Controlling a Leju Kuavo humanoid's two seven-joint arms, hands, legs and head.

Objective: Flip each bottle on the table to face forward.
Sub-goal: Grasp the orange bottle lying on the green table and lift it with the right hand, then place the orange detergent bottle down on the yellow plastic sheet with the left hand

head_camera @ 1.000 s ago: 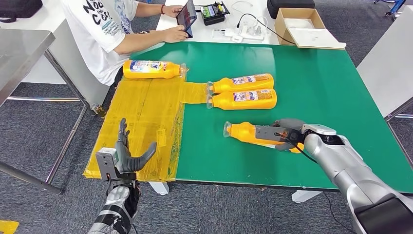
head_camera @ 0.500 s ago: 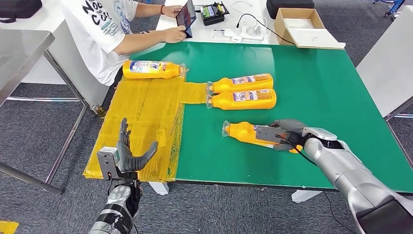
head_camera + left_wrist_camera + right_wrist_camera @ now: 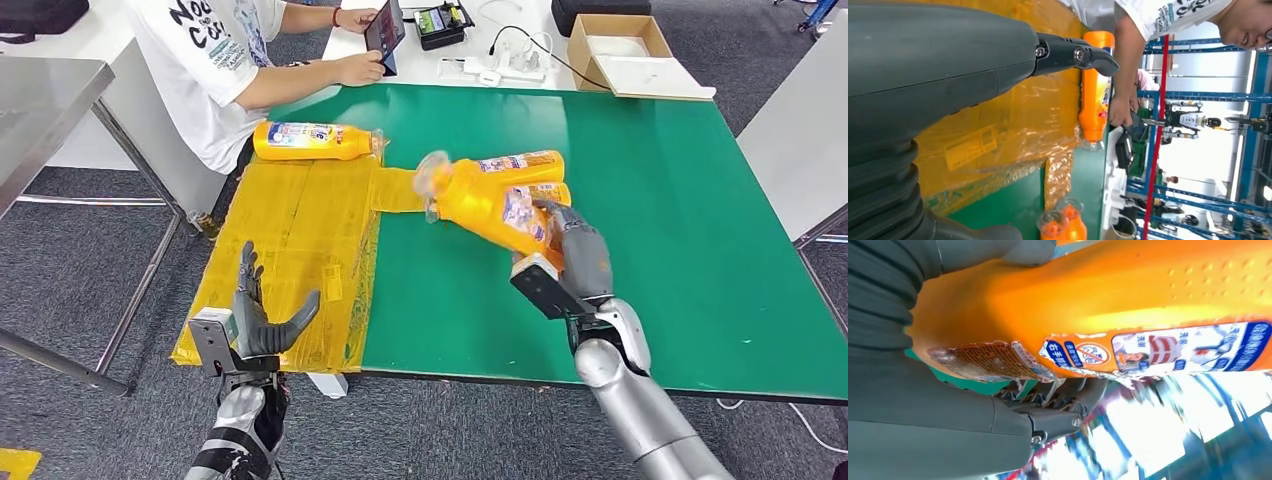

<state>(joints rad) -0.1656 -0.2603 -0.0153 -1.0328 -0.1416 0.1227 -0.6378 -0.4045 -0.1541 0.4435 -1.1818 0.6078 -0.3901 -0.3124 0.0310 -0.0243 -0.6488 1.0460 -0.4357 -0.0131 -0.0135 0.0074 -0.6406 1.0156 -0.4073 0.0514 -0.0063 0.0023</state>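
Held bottle: orange, lifted clear of the green table, tilted with its cap end toward the yellow plastic sheet and its label partly turned up; seen close in the right wrist view with a torn label patch near the base. Gripped around the lower body by the right hand, fingers wrapped over one side and thumb under the other.

Hanging directly above the paired bottles, which lie side by side near the table's middle with their labels up; only the farther one of the pair clearly visible past the raised bottle.

Fourth bottle: lying at the far edge of the yellow sheet, label up, close beside the seated person.

Left hand: over the near part of the yellow sheet, fingers spread, holding nothing.

Count: four bottles judged in all, one in the hand and three lying; two robot hands; one person; one cardboard box on the white table beyond.

Risks, as judged: slipping of the smooth, rounded body within the grasp during rotation, owing to a hold near the base with the heavy length cantilevered outward; knocking or rolling of the pair beneath if lowered without first moving clear; setting down with the label face short of fully forward.
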